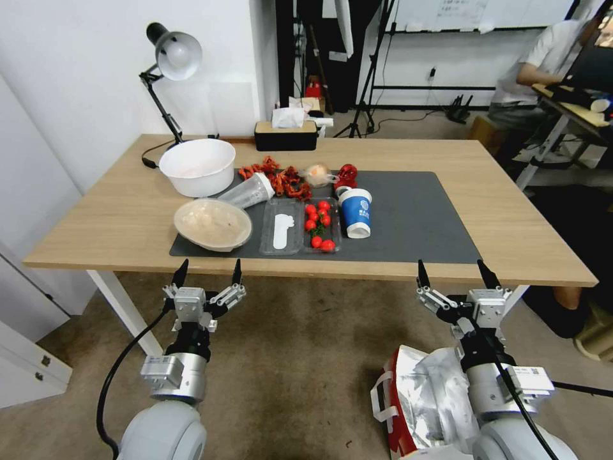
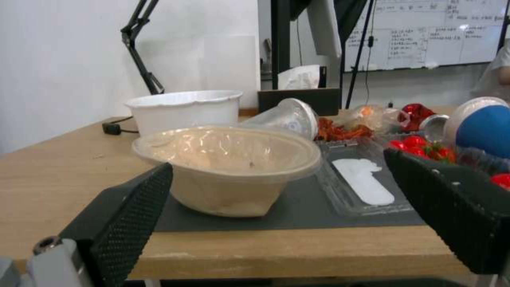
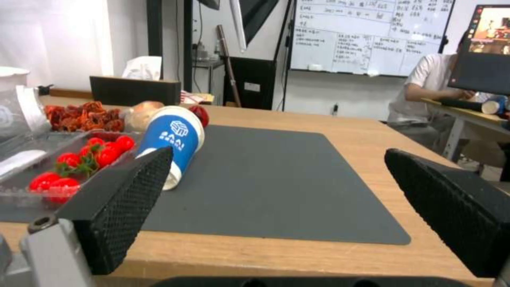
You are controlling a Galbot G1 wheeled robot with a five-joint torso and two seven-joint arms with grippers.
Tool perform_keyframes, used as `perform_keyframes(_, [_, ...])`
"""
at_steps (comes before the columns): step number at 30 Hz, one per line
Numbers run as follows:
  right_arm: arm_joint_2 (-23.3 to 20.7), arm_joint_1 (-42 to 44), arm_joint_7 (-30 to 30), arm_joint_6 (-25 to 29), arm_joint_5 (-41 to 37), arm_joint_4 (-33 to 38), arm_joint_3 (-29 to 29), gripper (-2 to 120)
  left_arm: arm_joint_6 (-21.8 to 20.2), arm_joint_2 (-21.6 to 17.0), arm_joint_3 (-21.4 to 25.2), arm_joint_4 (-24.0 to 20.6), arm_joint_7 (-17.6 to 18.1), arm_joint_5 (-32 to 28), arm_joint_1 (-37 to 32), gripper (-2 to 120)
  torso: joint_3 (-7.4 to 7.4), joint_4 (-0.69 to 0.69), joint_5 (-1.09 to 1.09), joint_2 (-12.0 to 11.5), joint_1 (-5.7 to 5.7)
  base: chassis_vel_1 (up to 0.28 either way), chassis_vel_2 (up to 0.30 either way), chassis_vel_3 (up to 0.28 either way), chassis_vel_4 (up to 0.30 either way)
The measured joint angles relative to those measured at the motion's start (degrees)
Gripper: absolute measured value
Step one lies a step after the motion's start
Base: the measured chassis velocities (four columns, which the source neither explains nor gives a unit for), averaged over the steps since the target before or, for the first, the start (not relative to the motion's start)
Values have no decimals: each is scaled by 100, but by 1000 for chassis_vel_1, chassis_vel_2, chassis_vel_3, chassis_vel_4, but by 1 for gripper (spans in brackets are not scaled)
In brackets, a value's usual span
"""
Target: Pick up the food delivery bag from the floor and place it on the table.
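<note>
While both arms hang before the near edge of the tabletop (image 1: 121, 217), its contents read as follows, placed against the dark grey mat (image 1: 408, 223). Left hand (image 1: 207, 275): raised just short of the edge in front of the mat's left end, fingers spread wide, holding nothing. By the mat's left end: white bowl. On the mat's left half: beige bowl (image 1: 212, 223), tipped clear cup (image 1: 249, 190), clear tray (image 1: 299, 227) with tomatoes (image 1: 318, 223), blue paper cup (image 1: 355, 213). Right hand (image 1: 456, 276): level with the mat's right end, fingers likewise wide apart, empty. Food delivery bag (image 1: 421, 399): on the floor (image 1: 300, 370) below the mat's right end, beneath the right arm, foil lining showing.
</note>
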State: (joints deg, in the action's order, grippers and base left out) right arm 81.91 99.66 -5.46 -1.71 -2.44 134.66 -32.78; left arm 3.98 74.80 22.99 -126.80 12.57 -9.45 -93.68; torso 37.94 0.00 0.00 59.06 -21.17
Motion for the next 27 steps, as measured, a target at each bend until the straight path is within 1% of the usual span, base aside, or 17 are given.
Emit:
perform_keyframes(5, [0,9,0,1,-5,1,-6,100,0,-2,-3,1,-17,-13,-5,99,-41,0,0,-75,33,0,0,0,0])
perform_keyframes(8, [9,4,0,10,-6,-18,-12,100,0,-2,-15,14,-39,-27,-8,98,-128,0,0,-224,97,0,0,0,0])
perform_keyframes(9, [9,4,0,10,-6,-18,-12,100,0,-2,-15,14,-39,-27,-8,98,-128,0,0,-224,97,0,0,0,0])
perform_keyframes(12, [18,2,-1,25,1,-32,-11,100,0,-6,-15,16,-47,-29,-9,98,-197,0,0,-343,149,0,0,0,0])
perform_keyframes(16, [24,0,-1,30,27,-40,-9,100,-2,-14,-15,16,-52,-32,-9,98,-241,0,0,-421,184,0,0,0,0])
perform_keyframes(20, [53,-2,-3,30,36,-41,4,100,-5,-19,-16,24,-75,-36,-17,98,-331,0,0,-584,256,0,0,0,0])
perform_keyframes(27, [75,4,-4,49,43,-50,8,100,-5,-15,-19,23,-104,-30,-33,98,-420,0,0,-746,329,0,0,0,0])
